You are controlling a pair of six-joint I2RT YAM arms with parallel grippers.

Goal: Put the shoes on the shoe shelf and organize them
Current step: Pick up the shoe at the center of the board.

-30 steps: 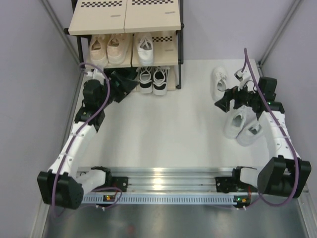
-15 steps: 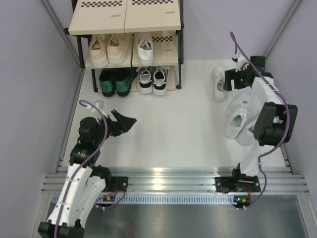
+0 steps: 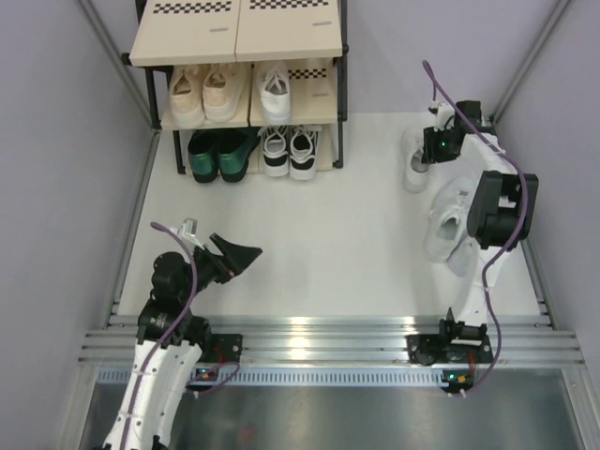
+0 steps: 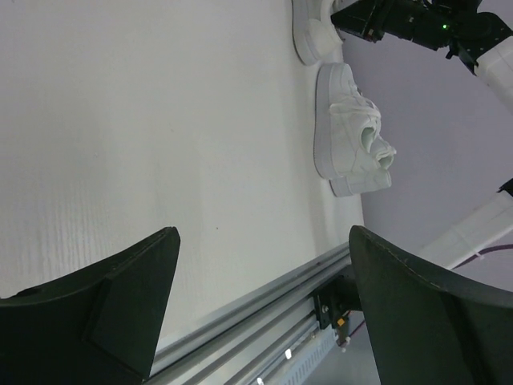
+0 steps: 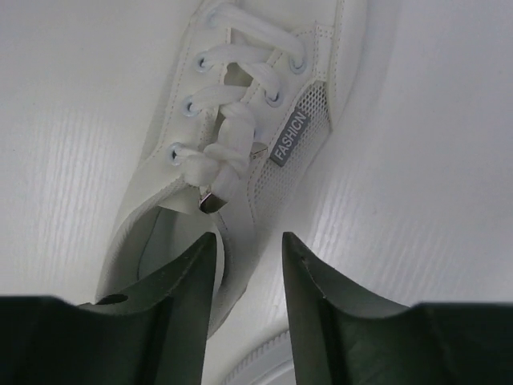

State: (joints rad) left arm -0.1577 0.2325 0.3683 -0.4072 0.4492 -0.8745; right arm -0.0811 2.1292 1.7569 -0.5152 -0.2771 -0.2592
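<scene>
The white, finely ribbed table (image 3: 319, 216) fills the floor. The right gripper (image 5: 248, 253) has narrowed its dark fingers around the side rim of a small white sneaker (image 5: 240, 120); whether they pinch it, I cannot tell. The left gripper (image 4: 263, 237), wide and empty, has drawn back from the shoe shelf (image 3: 239, 37), where the dark green shoes (image 3: 217, 155) now stand on the bottom board. Larger white sneakers (image 3: 439, 234) lie beside the right arm.

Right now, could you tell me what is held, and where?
Nothing: left gripper open, empty; right gripper straddles the side collar of the small white sneaker, unclamped.
</scene>
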